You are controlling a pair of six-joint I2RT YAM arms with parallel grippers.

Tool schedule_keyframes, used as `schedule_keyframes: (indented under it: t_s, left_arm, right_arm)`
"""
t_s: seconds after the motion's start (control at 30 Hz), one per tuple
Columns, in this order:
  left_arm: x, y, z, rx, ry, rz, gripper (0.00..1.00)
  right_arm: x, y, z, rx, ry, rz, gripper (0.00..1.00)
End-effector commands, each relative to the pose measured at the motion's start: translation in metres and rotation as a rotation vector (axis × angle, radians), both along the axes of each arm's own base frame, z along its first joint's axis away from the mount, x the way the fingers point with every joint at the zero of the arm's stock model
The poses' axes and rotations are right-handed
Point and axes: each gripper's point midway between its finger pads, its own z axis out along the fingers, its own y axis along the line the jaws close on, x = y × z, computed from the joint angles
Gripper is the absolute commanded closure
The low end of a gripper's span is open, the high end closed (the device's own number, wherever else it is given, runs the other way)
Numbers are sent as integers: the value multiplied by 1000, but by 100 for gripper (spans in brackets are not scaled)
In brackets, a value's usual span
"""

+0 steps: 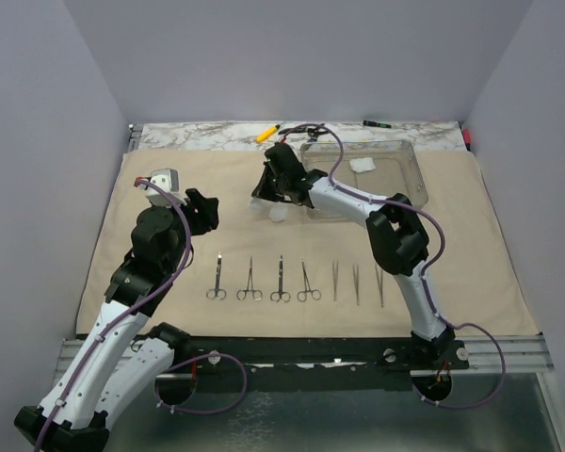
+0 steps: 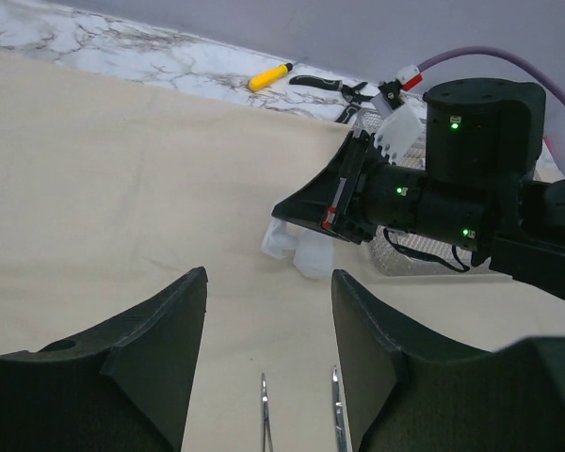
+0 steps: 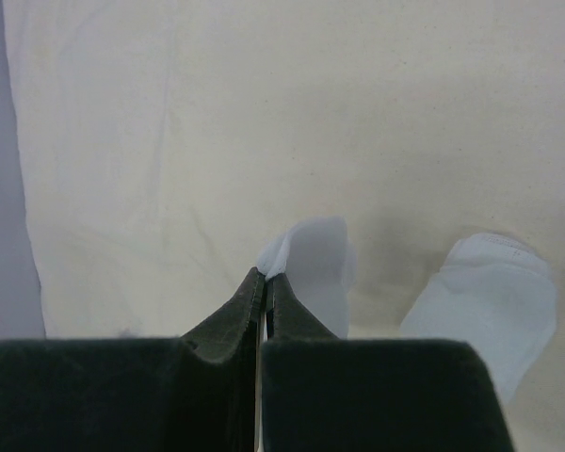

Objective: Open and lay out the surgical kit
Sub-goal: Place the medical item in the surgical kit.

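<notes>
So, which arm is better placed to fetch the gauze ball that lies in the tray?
Right. The right gripper is next to the tray, though it must first release the gauze ball it pinches. The left gripper is open but hovers far across the cloth.

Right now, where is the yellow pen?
Top view: the yellow pen lies on the marble strip at the far edge, left of the black-handled pliers.

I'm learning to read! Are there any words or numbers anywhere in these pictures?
None can be read.
The small white tag with a red stripe on the purple cable shows no clear letters.
The yellow pen is too small and blurred to tell.
</notes>
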Motion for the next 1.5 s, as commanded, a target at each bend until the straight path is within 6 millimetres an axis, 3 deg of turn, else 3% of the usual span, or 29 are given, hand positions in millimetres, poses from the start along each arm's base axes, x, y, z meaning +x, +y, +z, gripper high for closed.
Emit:
schedule_keyframes:
  t_s: [0.0, 0.2, 0.37, 0.43, 0.57, 0.77, 0.93, 1.1, 1.23, 1.33, 1.47]
  left_arm:
    - [-1, 4, -9, 4, 23, 19, 43]
    - [-1, 5, -11, 5, 25, 22, 43]
    - [-3, 6, -9, 9, 20, 24, 43]
    - [-3, 7, -7, 11, 17, 25, 43]
    - [-3, 8, -4, 18, 12, 30, 43]
    - [-3, 9, -1, 20, 6, 32, 43]
    - [-3, 9, -1, 21, 8, 33, 43]
    - [-2, 9, -1, 24, 11, 35, 43]
    - [-1, 9, -2, 26, 14, 35, 43]
    - [0, 8, -7, 24, 28, 36, 43]
    - [9, -4, -25, 3, 97, 15, 42]
  right_arm:
    - [-6, 6, -23, -21, 63, -20, 99]
    - [-10, 5, -37, -43, 90, -20, 98]
    - [-11, 15, -39, -27, 106, 23, 71]
    - [-9, 20, -25, -3, 82, 42, 65]
    - [-6, 25, 11, 37, 16, 67, 62]
    - [-2, 16, 63, 25, -95, 79, 56]
    - [-1, 2, 81, 7, -139, 95, 43]
    - [-6, 5, 78, 43, -105, 158, 44]
    - [-9, 8, 61, 33, -62, 177, 47]
    - [-5, -1, 50, -24, -53, 144, 49]
    - [-1, -22, 52, -113, -91, 100, 51]
